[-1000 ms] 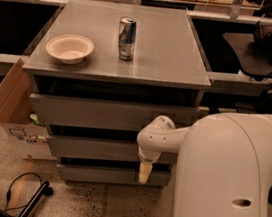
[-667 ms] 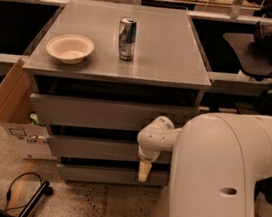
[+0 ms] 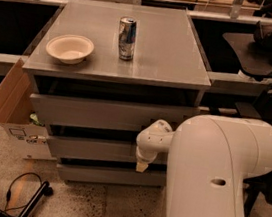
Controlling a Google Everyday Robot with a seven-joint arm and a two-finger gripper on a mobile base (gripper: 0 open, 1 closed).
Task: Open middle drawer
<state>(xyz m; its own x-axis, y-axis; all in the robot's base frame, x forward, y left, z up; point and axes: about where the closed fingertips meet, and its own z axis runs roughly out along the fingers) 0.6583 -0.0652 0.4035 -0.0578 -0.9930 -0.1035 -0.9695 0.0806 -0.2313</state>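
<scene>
The middle drawer (image 3: pixel 95 150) is the medium-height grey front panel of a grey drawer unit, between the tall top front (image 3: pixel 105 114) and the short bottom front (image 3: pixel 106 175). It sits pushed in, with a dark gap above it. My gripper (image 3: pixel 141 166) hangs tip-down at the end of a white wrist (image 3: pixel 152 140), right in front of the middle drawer's right part, its beige tip level with the panel's lower edge. My big white arm body (image 3: pixel 216 182) fills the lower right and hides the unit's right side.
On the unit's top (image 3: pixel 163 59) stand a white bowl (image 3: pixel 69 48) and a drink can (image 3: pixel 126 38). A cardboard box (image 3: pixel 8 93) leans at the left. Black cables (image 3: pixel 22 196) lie on the floor. A black table (image 3: pixel 255 52) stands at the right.
My white arm body has swung a little left and takes up slightly less of the view. The gripper's tip has moved from in front of the bottom drawer to the middle drawer's lower edge. The drawers have not moved.
</scene>
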